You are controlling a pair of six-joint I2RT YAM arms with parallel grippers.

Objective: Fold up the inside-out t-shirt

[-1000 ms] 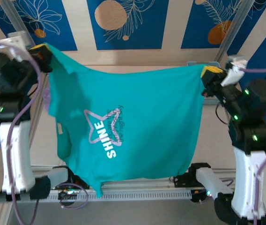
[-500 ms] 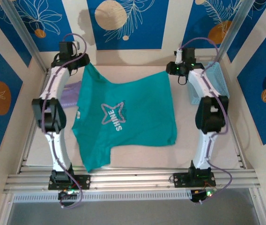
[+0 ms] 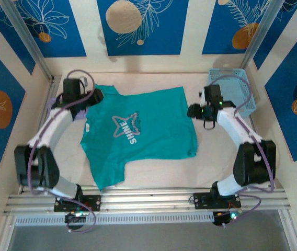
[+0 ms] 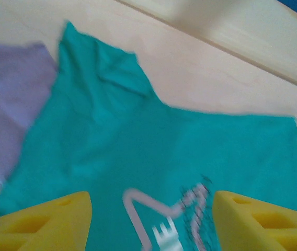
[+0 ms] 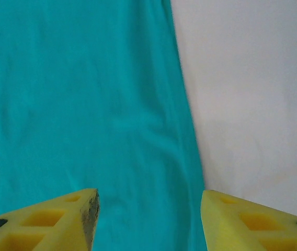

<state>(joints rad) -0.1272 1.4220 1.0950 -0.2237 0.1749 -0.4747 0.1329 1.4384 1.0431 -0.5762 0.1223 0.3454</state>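
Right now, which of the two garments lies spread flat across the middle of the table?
The teal t-shirt, spread flat with its SHINE star print facing up. The lavender garment lies off to the left, beside the shirt's sleeve.

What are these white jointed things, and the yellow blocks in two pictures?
Those are two robot arms bolted to the near edge of a table. One picture looks down from above; the other two come from cameras on the wrists, and the yellow blocks are each pincer's fingers. The left pincer and right pincer are both open, holding nothing. A teal t-shirt lies spread on the table, print up. A lavender garment lies at its left edge; a pale blue basket stands at the far right.
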